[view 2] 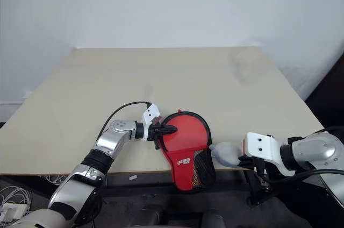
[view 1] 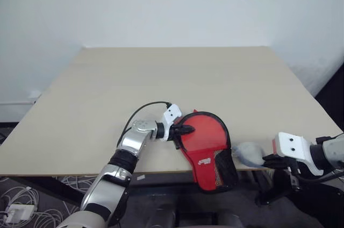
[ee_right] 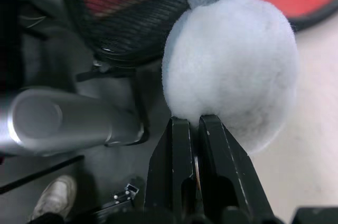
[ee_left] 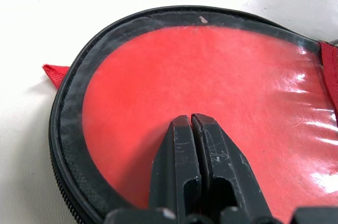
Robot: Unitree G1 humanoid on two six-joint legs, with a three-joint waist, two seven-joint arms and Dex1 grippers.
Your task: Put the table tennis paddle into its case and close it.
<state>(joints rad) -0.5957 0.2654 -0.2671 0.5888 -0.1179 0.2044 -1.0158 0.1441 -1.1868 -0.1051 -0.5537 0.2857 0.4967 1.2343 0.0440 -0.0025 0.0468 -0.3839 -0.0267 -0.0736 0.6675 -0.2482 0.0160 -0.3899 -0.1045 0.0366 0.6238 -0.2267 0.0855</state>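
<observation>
Case: you are looking at the case (view 1: 207,150) lying flat at the table's (view 1: 177,77) near edge, round end on the wood, narrow mesh end hanging past the edge.
Paddle: you are not seeing any separate paddle; judging by the filled, flat shape it is probably already inside, but the pictures are not confirming that.
Zip: in the left wrist view the black zip edging is running unbroken around the round end, so the case is looking closed there; you cannot tell how the zip stands at the mesh end.
Progress: you are likely sitting at the last step, with only a check of the zip left.
Left gripper: your left gripper (view 1: 183,130) is resting on the case's round end, on the side toward the table's left edge, with its jaws shut on nothing and the tips pressing on the red face.
Right gripper: your right gripper (view 2: 248,159) is hanging off the near edge, well apart from the case, with its jaws closed on the grey fluff at the tips.
Grey fluff: a soft grey puff (view 1: 248,154) is sitting at the near edge just beside the case's mesh end, held by your right fingertips (ee_right: 211,145).
Obstacle: that puff is standing between your right gripper and the mesh end; the overhang is also risking a slide off the table.
</observation>
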